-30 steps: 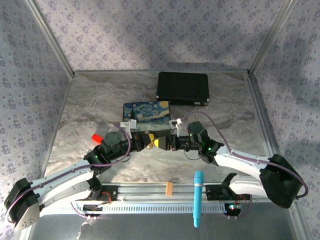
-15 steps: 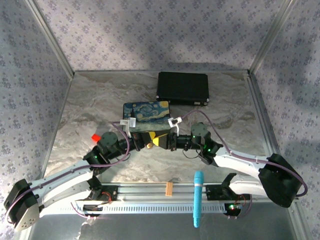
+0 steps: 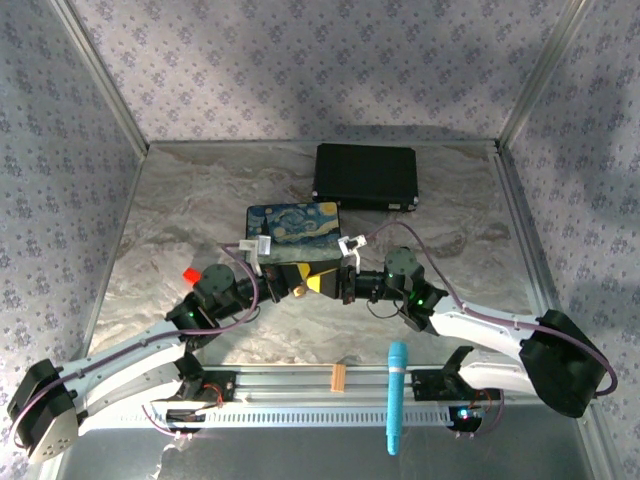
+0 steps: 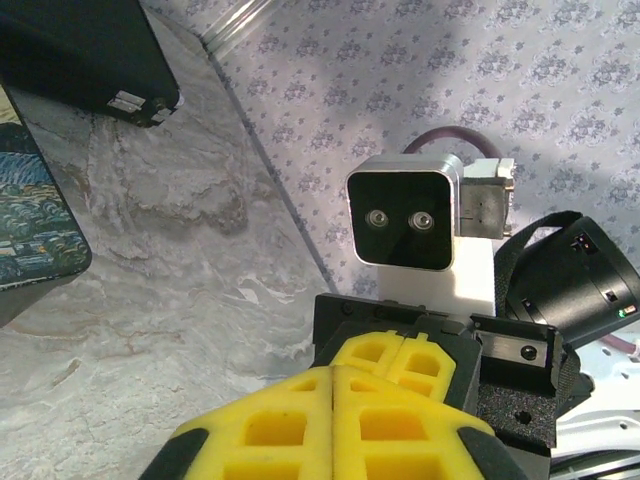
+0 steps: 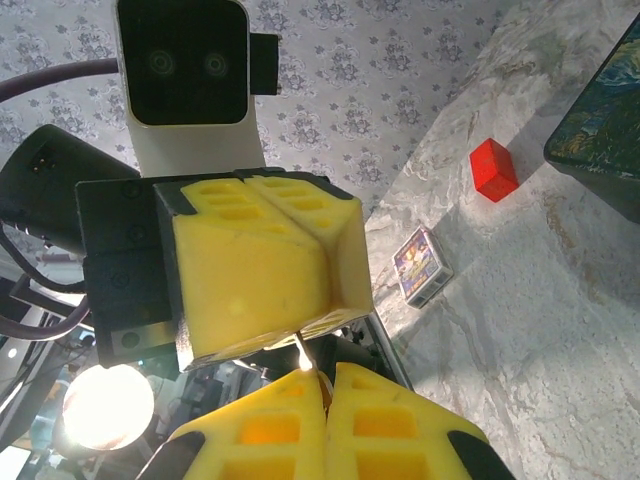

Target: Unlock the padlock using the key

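My two grippers meet tip to tip just in front of the painted box (image 3: 293, 228). The left gripper (image 3: 299, 284) (image 4: 333, 375) is shut, its yellow pads pressed flat together. The padlock is hidden inside them. Facing it, the right gripper (image 3: 326, 284) (image 5: 325, 378) is shut on the key (image 5: 303, 350). In the right wrist view the key is a thin silvery sliver sticking out of my fingers. Its tip reaches the lower edge of the left gripper's pads (image 5: 250, 270).
A black case (image 3: 365, 176) lies behind the painted box. A red block (image 3: 190, 272) (image 5: 492, 168) and a small card box (image 5: 424, 264) sit to the left. A blue pen-like stick (image 3: 396, 395) and a tan strip (image 3: 338, 376) rest on the near rail.
Both wrists have risen slightly and stayed tip to tip. The right gripper has closed on the key; the left grip has not changed.
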Robot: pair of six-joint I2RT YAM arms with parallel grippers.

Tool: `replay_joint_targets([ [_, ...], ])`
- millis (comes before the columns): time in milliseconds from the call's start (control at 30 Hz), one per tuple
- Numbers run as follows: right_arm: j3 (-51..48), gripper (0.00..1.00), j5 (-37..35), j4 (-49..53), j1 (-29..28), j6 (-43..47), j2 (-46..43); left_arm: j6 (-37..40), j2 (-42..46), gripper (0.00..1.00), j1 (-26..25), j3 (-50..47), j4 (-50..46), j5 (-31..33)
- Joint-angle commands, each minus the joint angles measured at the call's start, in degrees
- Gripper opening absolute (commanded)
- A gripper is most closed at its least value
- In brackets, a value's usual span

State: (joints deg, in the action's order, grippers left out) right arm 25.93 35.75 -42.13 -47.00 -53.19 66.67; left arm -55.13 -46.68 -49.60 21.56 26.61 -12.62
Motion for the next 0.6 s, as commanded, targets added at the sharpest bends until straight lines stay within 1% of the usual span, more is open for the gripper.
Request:
replay_joint_targets([
  [0,-1.0,0.00,-1.3,1.0,0.5,1.3,-1.5,0.8,2.6,0.57,0.2,0.7,-4.8,5.1],
  [33,-1.1,0.00,-2.3,2.9,0.7,2.0,-1.8,0.5,3.9,0.81,0.2,0.1,-6.1,7.8],
  [67,-0.8,0.00,-4.2,6.7,0.8,3.3,-2.1,0.3,5.3,0.98,0.2,-0.2,-8.1,10.8],
  [100,-0.3,0.00,-6.7,11.6,1.1,4.7,-2.5,0.3,7.1,1.00,0.3,0.1,-11.5,14.1],
  [167,0.7,0.00,-11.0,19.7,1.7,6.7,-2.9,0.3,9.1,1.00,0.3,0.6,-17.7,19.0],
  [200,1.0,0.00,-12.3,22.8,1.9,7.7,-3.0,0.4,9.5,1.00,0.3,0.4,-19.0,20.3],
  [233,0.6,0.00,-13.2,23.4,2.1,8.1,-3.0,0.3,9.2,1.00,0.3,0.5,-20.7,21.3],
  [267,0.5,0.00,-14.3,24.8,2.3,8.1,-3.0,-0.2,8.2,0.99,0.3,1.5,-24.7,22.7],
  [300,0.6,0.00,-15.5,26.3,2.6,8.1,-2.8,-0.5,6.5,0.96,0.4,2.5,-28.5,24.0],
  [333,0.8,0.00,-16.9,28.2,2.9,8.2,-2.5,-0.1,5.0,0.94,0.5,2.8,-29.6,23.9],
  [400,1.7,0.00,-20.4,33.3,3.1,9.0,-2.0,-0.1,0.7,0.91,0.3,2.4,-29.4,23.0],
  [467,2.0,0.00,-22.0,35.2,3.0,9.8,-1.5,0.0,-3.1,0.89,0.3,0.7,-25.1,21.4],
  [567,2.6,0.00,-22.7,36.6,2.6,10.7,-0.3,0.2,-8.3,0.85,0.4,-0.5,-20.3,20.8],
])
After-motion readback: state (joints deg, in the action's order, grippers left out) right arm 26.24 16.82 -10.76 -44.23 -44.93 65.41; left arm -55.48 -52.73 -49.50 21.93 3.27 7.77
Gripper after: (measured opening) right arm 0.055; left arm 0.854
